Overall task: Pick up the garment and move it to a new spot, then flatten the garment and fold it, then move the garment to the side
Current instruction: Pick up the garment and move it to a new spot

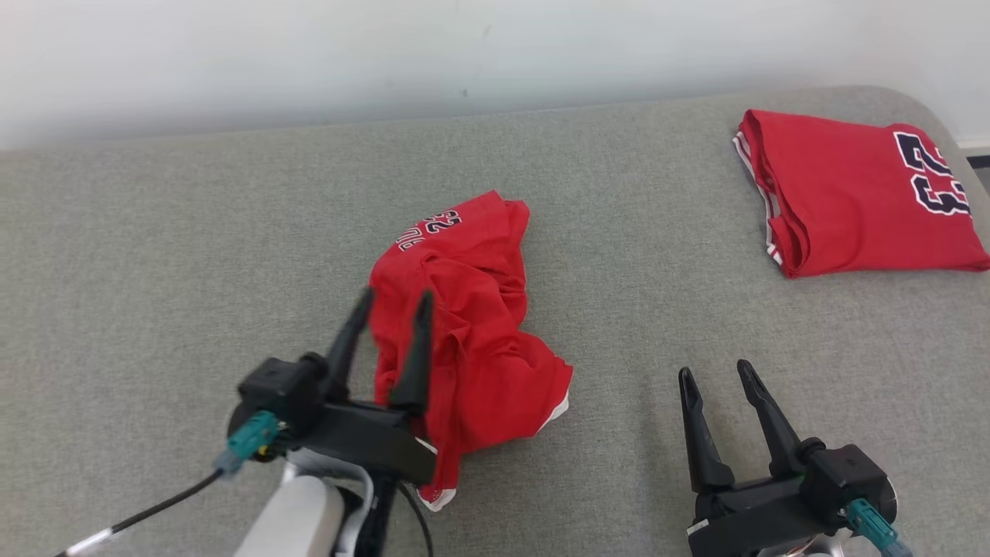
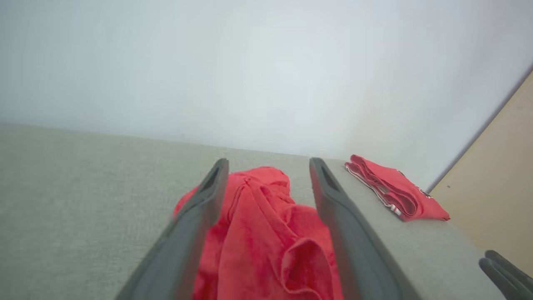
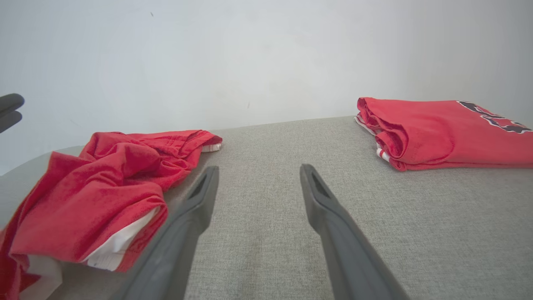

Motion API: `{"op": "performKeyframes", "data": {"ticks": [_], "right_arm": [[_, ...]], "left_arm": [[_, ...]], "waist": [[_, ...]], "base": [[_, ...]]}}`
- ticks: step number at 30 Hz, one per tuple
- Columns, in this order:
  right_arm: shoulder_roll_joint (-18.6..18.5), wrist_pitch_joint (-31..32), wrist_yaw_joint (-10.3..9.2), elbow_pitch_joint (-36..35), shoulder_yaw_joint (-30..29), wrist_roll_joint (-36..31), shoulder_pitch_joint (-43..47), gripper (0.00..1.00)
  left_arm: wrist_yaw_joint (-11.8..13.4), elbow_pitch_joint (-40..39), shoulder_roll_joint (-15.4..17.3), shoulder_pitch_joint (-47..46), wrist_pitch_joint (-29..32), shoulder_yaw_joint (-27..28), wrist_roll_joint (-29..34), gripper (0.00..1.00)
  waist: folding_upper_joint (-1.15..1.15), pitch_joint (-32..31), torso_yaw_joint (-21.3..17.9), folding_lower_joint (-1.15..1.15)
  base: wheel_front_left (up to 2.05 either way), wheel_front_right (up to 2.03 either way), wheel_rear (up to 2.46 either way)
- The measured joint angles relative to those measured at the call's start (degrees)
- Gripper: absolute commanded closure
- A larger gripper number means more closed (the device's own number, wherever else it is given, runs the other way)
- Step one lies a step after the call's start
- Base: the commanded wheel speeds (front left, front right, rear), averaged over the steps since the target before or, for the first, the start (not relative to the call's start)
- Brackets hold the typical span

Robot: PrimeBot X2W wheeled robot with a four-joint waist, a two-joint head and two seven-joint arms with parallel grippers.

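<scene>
Head view: the garment (image 1: 472,340), a red jersey with dark lettering, lies crumpled in a heap near the middle of the grey surface (image 1: 193,255). Its long side runs from 12 to 6 o'clock, and white trim shows at the 6 o'clock end.

The left jaws come in from 7 o'clock and stand wide, their two dark fingers (image 1: 414,348) pointing toward 12. One finger crosses the red cloth at the heap's 9 o'clock edge and the other sits just at its border. Whether either finger touches the cloth I cannot tell.

The right jaws sit at 5 o'clock, also wide. Their fingers (image 1: 700,433) are over bare surface, well apart from the garment.

A folded jersey (image 1: 851,201), red with a dark number, lies flat at 2 o'clock near the surface's far corner, well apart from the heap. A pale wall (image 1: 309,54) runs along 12 o'clock.

Left wrist view: the garment (image 2: 266,233) shows in the gap between the two spread fingers (image 2: 195,233), its folds loose and lying on the surface. The folded jersey (image 2: 395,191) sits at 3 o'clock by the surface's edge.

Right wrist view: the spread fingers (image 3: 333,233) hang over bare surface. The garment (image 3: 95,187) is at 9 o'clock, just beside the nearer finger, and the folded jersey (image 3: 437,129) is at 2 o'clock.
</scene>
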Motion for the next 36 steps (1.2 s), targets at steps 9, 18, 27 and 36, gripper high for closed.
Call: {"op": "performKeyframes", "data": {"ticks": [9, 18, 27, 36], "right_arm": [[0.0, 0.0, 0.00, -2.1, -0.6, -0.1, 0.0, 0.00], [0.0, 0.0, 0.00, -2.6, -1.8, -0.6, 0.3, 0.00], [0.0, 0.0, 0.00, -2.4, -2.6, -0.6, 2.2, 0.00], [0.0, 0.0, 0.00, -1.2, -2.7, -0.5, 3.9, 0.00]], "left_arm": [[3.1, -5.6, 4.0, 3.2, -1.6, 5.9, 5.5, 0.00], [3.1, -12.4, 5.1, 11.1, -1.7, 13.8, 11.8, 0.00], [1.9, -17.8, 2.3, 21.9, -1.7, 22.1, 17.2, 0.00], [0.2, -17.2, -0.5, 26.1, -1.7, 24.2, 20.8, 0.00]], "waist": [[0.00, -1.7, 1.2, 0.00], [0.01, -2.6, 2.1, 0.00], [0.00, -4.3, 2.1, -0.01], [0.00, -6.0, 2.5, -0.01]], "base": [[0.00, 0.00, 0.00], [0.00, 0.00, 0.00], [0.00, 0.00, 0.00], [0.00, 0.00, 0.00]]}}
